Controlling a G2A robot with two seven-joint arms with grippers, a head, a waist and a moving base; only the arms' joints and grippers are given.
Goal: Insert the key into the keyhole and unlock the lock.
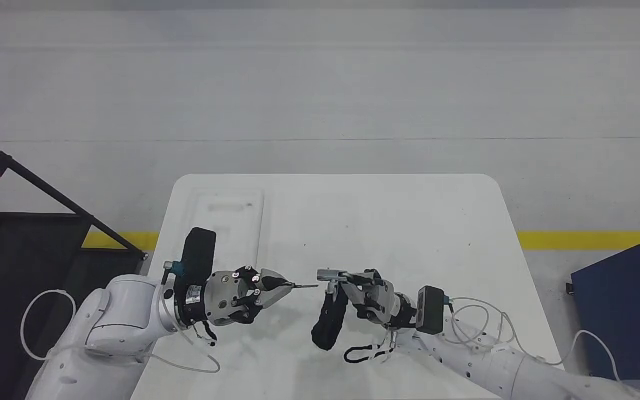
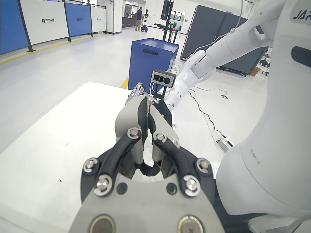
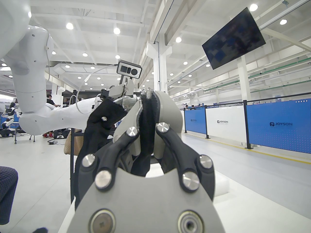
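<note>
Above the white table's (image 1: 400,220) near part, my left gripper (image 1: 272,284) is shut on a thin metal key (image 1: 295,287) whose blade points toward the other arm. In the left wrist view the key (image 2: 147,112) stands edge-on between the black pads of the left gripper (image 2: 147,103). My right gripper (image 1: 345,283) faces it, shut on a silver lock (image 1: 330,273). The key's tip is a short way from the lock, slightly to its near side. The lock (image 2: 136,90) shows just past the key. In the right wrist view the lock (image 3: 130,103) sits by the shut right gripper (image 3: 145,96).
A flat white panel (image 1: 225,215) lies on the table's far left part. A black strap (image 1: 325,325) hangs from the right gripper, with cables (image 1: 480,310) trailing behind that arm. A blue cabinet (image 1: 610,300) stands off the table's right side.
</note>
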